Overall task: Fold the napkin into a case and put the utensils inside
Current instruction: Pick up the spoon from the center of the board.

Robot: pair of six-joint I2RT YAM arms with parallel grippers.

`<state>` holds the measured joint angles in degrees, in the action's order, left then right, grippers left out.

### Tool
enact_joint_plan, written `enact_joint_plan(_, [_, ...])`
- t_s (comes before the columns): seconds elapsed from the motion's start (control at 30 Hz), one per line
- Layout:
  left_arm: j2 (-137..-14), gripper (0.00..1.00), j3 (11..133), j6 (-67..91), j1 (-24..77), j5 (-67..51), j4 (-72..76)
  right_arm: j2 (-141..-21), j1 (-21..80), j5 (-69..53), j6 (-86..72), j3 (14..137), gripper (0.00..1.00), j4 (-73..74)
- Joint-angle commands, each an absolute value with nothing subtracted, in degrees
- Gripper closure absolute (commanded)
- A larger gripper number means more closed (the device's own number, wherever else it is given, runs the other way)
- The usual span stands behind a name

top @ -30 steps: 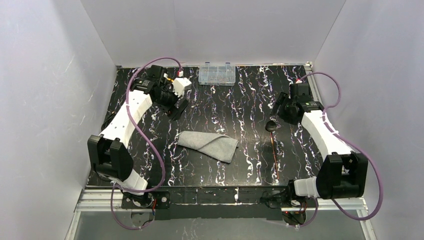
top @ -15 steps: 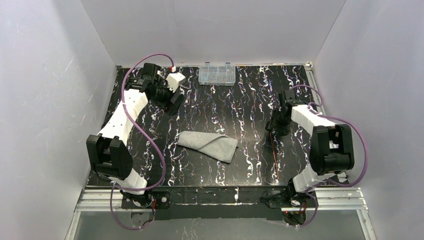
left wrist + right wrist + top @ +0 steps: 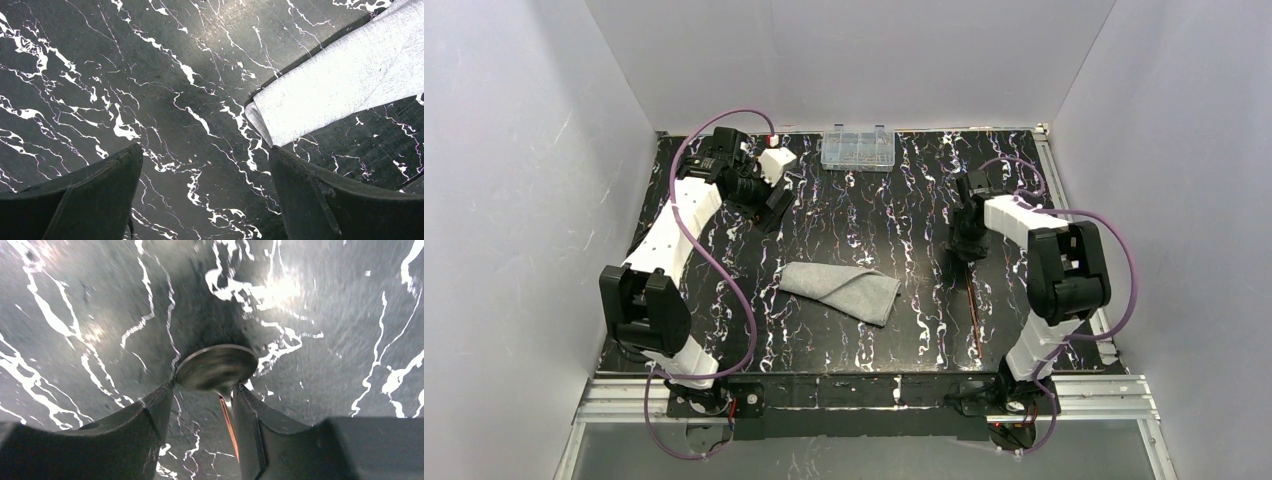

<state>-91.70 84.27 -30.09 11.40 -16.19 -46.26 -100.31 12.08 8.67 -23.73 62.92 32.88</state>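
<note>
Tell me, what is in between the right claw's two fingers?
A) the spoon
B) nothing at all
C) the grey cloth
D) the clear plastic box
A: in the right wrist view the fingers of the right gripper stand on either side of the spoon, at its thin neck.

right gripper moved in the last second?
Yes. In the top view the right gripper has swung left, toward the napkin, and nearer the arm bases. It now sits over the head of the spoon.

One napkin (image 3: 842, 290), one spoon (image 3: 216, 365), one compartment box (image 3: 857, 148), two arms (image 3: 679, 225) (image 3: 1036, 245)
</note>
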Motion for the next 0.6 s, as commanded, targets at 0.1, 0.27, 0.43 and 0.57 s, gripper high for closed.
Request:
enact_joint_plan(0.1, [-92.19,0.06,84.05,-30.83,11.07,-18.37,-46.67,-104.86,13.26,15.27,-22.48,71.1,0.49,32.48])
enact_joint_plan(0.27, [-92.46,0.07,84.19,-30.89,11.07,-18.39,-46.96,-107.06,14.79,15.45,-22.39,73.38,0.63,32.21])
enact_joint_plan(0.43, [-92.55,0.07,84.18,-30.95,11.01,-18.41,-47.26,-108.29,15.86,14.99,-22.59,75.03,0.75,31.85])
enact_joint_plan(0.57, [-92.76,0.08,84.37,-31.03,11.0,-18.48,-47.71,-109.06,16.23,13.71,-22.11,77.02,0.78,32.91])
